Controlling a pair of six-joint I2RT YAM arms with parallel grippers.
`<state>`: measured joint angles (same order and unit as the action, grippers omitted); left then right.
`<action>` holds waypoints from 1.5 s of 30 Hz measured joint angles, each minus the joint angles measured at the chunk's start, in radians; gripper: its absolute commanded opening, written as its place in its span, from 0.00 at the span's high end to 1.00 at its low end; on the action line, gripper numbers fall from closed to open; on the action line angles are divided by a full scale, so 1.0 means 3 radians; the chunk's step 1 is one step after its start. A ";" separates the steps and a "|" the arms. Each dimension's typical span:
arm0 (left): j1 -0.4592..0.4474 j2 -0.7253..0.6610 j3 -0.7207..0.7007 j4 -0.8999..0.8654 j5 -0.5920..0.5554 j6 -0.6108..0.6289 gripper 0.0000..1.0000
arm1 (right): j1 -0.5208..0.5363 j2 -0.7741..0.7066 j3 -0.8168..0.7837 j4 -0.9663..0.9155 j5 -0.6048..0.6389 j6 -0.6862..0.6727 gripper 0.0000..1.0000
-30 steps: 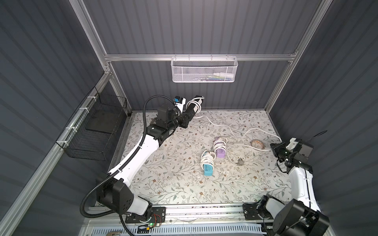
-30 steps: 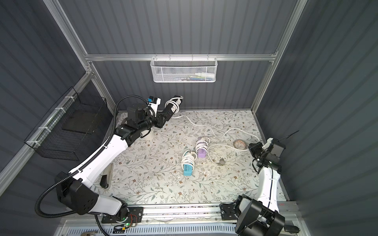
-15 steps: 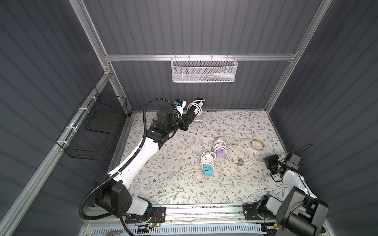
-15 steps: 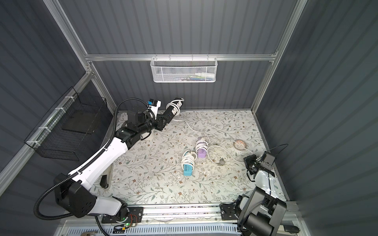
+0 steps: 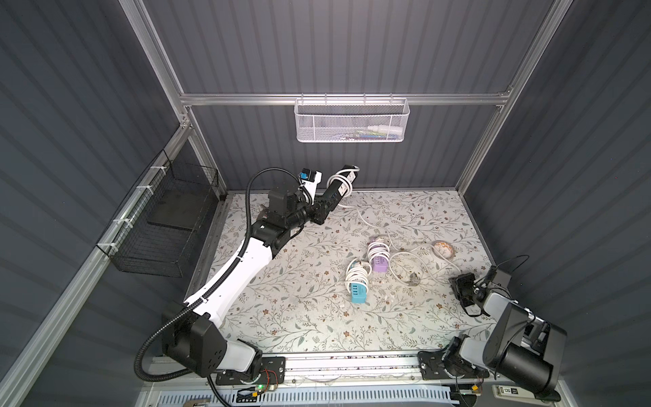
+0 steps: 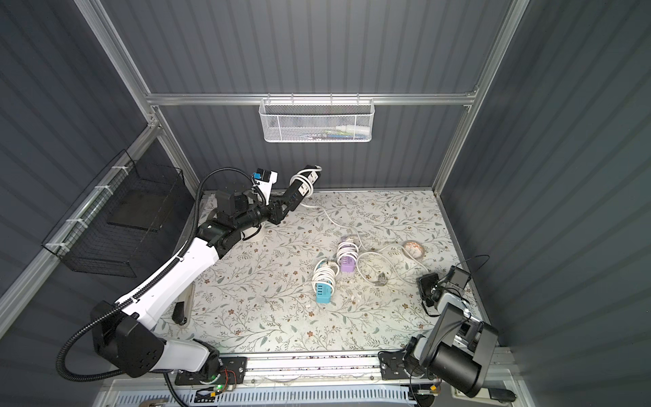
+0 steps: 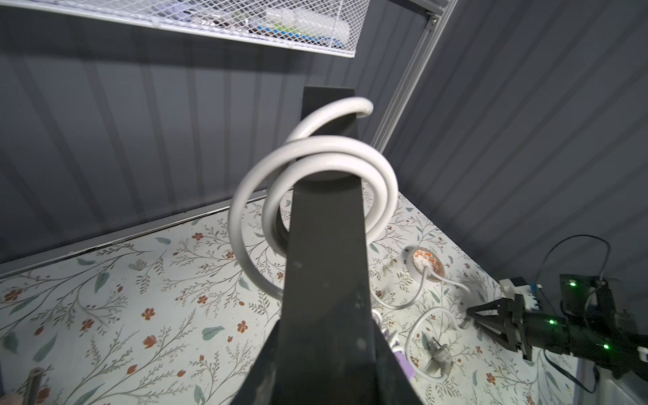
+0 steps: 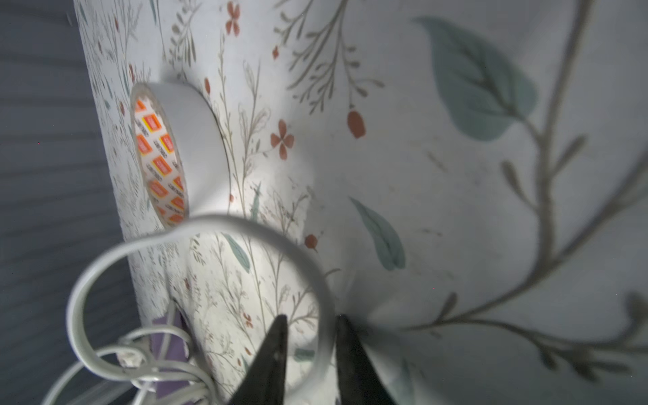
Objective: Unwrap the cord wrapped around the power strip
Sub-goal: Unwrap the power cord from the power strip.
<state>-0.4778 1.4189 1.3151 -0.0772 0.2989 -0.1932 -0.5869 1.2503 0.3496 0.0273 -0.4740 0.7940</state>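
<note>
White cord point(image 7: 315, 150) coils round the black power strip point(image 5: 334, 190), clamped aloft at the back in the left gripper point(image 5: 322, 206). We see the right gripper point(image 8: 310, 321), jaws parted, straddling slack low over the counter point(image 5: 281, 282). A few turns remain.

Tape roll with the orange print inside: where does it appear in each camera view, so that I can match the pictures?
Both top views: tape roll lies flat near the right edge of the mat.
Left wrist: tape roll lies on the mat beyond the held black power strip.
Right wrist: tape roll looms close, just past the white cord loop.
Shared landmark: the purple charger, close to the roll in every view.
</note>
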 measured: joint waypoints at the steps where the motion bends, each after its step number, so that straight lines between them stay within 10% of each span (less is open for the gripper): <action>1: 0.0000 0.0009 0.0000 0.0018 0.0061 -0.0011 1.00 | 0.0000 -0.0042 -0.0003 0.0011 0.0003 0.0017 0.48; 19: -0.0240 0.0320 0.0102 -0.0089 0.0552 0.0014 1.00 | 0.0725 -0.1549 0.0451 -0.0350 0.0067 -0.0347 0.01; 33: -0.0276 0.0320 0.0423 -0.0369 0.0755 0.0057 1.00 | 0.1784 -0.0097 0.0907 0.1539 -0.1122 -0.0445 0.01; 45: -0.0276 0.0364 0.0815 -0.0788 0.0886 0.0039 1.00 | 0.2469 0.0623 0.1353 0.2548 -0.1286 -0.1269 0.01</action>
<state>-0.5606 1.5280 1.5597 -0.3138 0.5648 -0.1814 0.1539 1.4372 0.7555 0.7918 -0.8597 0.4133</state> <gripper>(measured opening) 0.329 0.988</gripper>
